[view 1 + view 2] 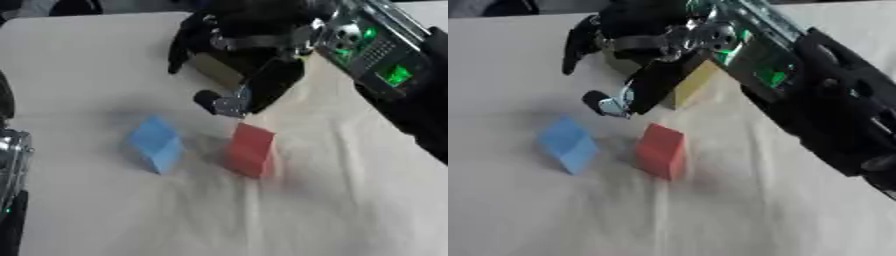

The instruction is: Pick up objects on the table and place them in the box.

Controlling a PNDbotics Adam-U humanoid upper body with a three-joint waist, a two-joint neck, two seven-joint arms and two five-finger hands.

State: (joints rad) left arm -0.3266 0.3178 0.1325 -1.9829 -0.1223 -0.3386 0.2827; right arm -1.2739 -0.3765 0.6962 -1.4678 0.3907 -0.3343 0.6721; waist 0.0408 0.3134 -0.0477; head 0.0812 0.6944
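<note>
My right hand (636, 37) reaches in from the upper right and hangs over a yellow box (696, 82). Its fingers are spread and hang down, and nothing shows pinched between them. The hand (267, 85) covers the middle of the box, which looks to rest on the cloth below the hand. A red block (249, 150) stands just in front of the thumb tip, apart from it. A blue block (156, 144) lies to its left, tilted. At the left edge a black and silver part of my left hand (10, 155) shows, mostly cut off.
A pale, slightly wrinkled cloth (350, 200) covers the table. My right forearm (824, 100), with green lights, crosses the upper right. A box shows in both views.
</note>
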